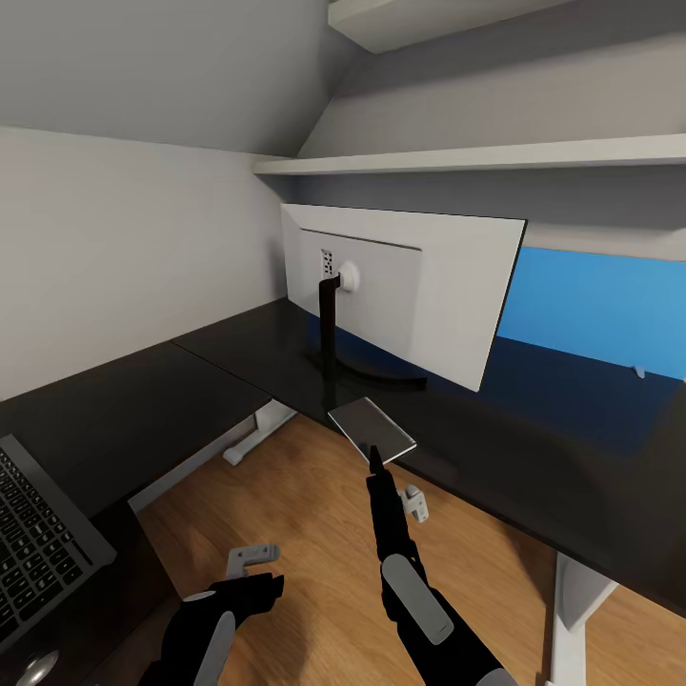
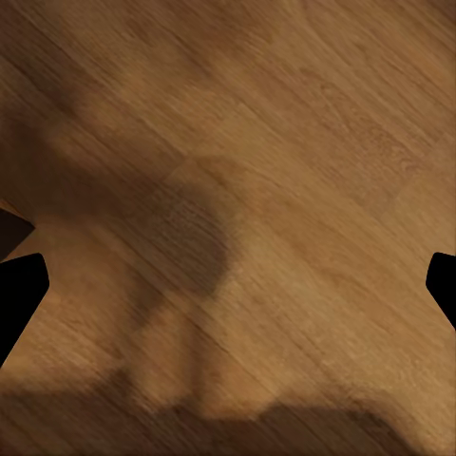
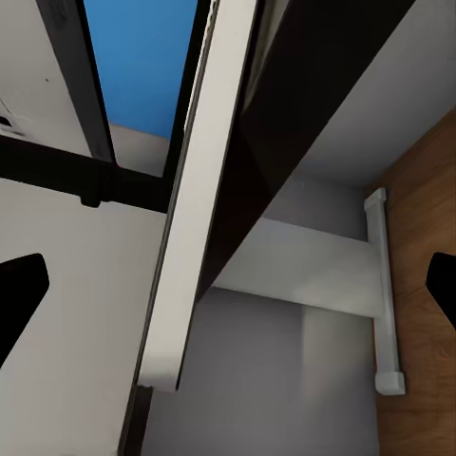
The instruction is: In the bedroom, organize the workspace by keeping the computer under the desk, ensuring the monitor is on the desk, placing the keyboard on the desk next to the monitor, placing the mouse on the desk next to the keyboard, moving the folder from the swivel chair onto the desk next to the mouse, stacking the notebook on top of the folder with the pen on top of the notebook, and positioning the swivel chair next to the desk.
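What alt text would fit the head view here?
A monitor stands on the black L-shaped desk with its pale back to the camera, a keyboard at the near left, and both robot arms hanging over the wooden floor.

A: What kind of place is this?
B: Home office nook, looks like an attic rm. Sloped ceiling (image 1: 143,67) above plain pale walls.
A: What says office?
B: Long L-shaped glossy black desk (image 1: 191,381) w/ white leg (image 1: 257,431), monitor (image 1: 410,291) standing on it back-side toward us, keyboard (image 1: 33,548) at the near corner.
A: And home?
B: Warm wood plank floor (image 1: 314,534), white wall shelves (image 1: 476,157) over the desk, bright blue panel (image 1: 600,305) behind the monitor. No lab or shop gear.
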Available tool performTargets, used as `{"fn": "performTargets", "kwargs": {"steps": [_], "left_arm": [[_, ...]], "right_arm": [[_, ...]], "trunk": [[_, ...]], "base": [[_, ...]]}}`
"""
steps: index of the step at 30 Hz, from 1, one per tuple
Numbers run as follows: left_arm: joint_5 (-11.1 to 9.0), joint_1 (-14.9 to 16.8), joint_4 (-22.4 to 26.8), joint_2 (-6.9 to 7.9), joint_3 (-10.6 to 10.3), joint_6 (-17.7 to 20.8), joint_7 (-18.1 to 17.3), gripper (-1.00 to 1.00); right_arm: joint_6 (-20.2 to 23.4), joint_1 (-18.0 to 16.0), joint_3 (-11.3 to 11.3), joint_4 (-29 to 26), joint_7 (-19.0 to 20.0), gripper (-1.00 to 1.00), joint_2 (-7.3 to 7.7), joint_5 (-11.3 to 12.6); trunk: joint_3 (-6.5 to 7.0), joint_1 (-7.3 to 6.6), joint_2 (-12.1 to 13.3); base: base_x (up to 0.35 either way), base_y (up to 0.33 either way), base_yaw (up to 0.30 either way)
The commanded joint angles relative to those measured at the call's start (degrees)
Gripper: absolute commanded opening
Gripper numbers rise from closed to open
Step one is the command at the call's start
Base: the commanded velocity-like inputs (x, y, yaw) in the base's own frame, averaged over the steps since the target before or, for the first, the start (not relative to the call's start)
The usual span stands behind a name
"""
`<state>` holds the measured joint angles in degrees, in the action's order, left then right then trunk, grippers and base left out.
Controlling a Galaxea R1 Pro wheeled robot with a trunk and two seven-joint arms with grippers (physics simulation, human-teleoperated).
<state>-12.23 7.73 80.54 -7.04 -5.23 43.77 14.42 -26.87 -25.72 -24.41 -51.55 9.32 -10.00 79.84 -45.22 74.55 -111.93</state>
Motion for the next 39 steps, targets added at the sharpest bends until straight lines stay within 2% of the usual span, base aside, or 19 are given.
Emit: {"fn": "performTargets", "kwargs": {"steps": [1, 21, 25, 34, 39], "left_arm": [[-0.60, 0.04, 0.06, 0.01, -0.05, 0.18, 0.53, 1.00], [-0.60, 0.03, 0.06, 0.01, -0.05, 0.18, 0.53, 1.00], [-0.60, 0.06, 0.06, -0.03, 1.05, 0.25, 0.53, 1.00], [-0.60, 0.05, 0.06, -0.08, 1.91, 0.27, 0.46, 1.00], [-0.60, 0.03, 0.06, -0.08, 2.04, 0.27, 0.44, 1.00]], "right_arm": [[-0.28, -0.05, -0.13, 0.05, 0.37, 1.00, 0.00, 0.60], [-0.28, -0.09, -0.29, -0.01, 0.46, 1.00, 0.00, 0.53], [-0.28, -0.04, -0.29, -0.02, 0.52, 1.00, 0.00, 0.57], [-0.28, -0.06, -0.29, -0.03, 0.52, 1.00, 0.00, 0.58], [-0.28, -0.04, -0.29, -0.02, 0.52, 1.00, 0.00, 0.58]], "trunk": [[-0.05, -0.01, -0.02], [-0.05, -0.01, -0.02], [0.67, -0.89, 1.58], [0.67, -0.89, 1.58], [1.20, -1.55, 2.78]], "base": [[0.000, 0.000, 0.000], [0.000, 0.000, 0.000], [0.000, 0.000, 0.000], [0.000, 0.000, 0.000], [0.000, 0.000, 0.000]]}}
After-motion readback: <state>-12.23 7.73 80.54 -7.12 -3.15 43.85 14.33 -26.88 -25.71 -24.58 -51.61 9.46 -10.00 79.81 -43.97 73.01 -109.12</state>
